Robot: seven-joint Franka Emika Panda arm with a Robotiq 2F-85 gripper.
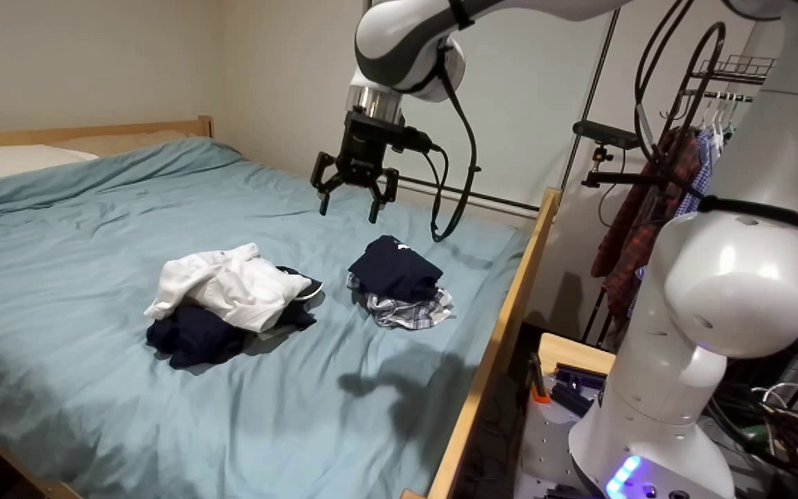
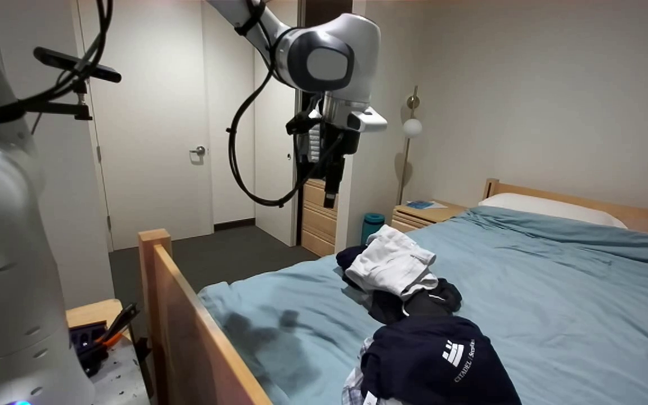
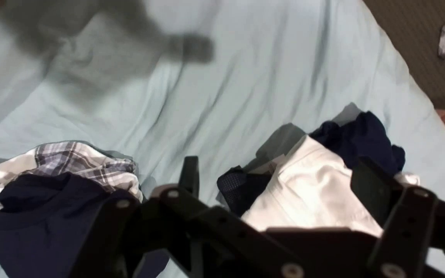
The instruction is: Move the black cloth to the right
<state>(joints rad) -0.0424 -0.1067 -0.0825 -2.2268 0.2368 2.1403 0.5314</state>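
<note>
Wrist view: the jaws reach in from the lower edge of the frame, spread wide, their fingertips [image 3: 189, 175] well apart with nothing held. At lower left a dark navy shirt [image 3: 41, 227] lies on top of a plaid cloth [image 3: 72, 160]. Right of centre, a white garment [image 3: 309, 185] covers part of a second dark cloth [image 3: 365, 143], which bunches out above it, while a black mesh item [image 3: 242, 189] pokes out on its left. Which dark piece the task means cannot be told. In an exterior view, the arm [image 1: 406, 41] holds the jaws at upper centre, well above the blue bed cover [image 1: 288, 423]; the shirt sits at mid-frame, the second dark cloth lower down on the left, beneath the white garment. In an exterior view, the shirt fills the bottom of the frame right of centre, its white print [image 2: 454, 354] reading CITADEL. The jaws point down at upper centre there, seen from the side, so the gap between them does not show.
</note>
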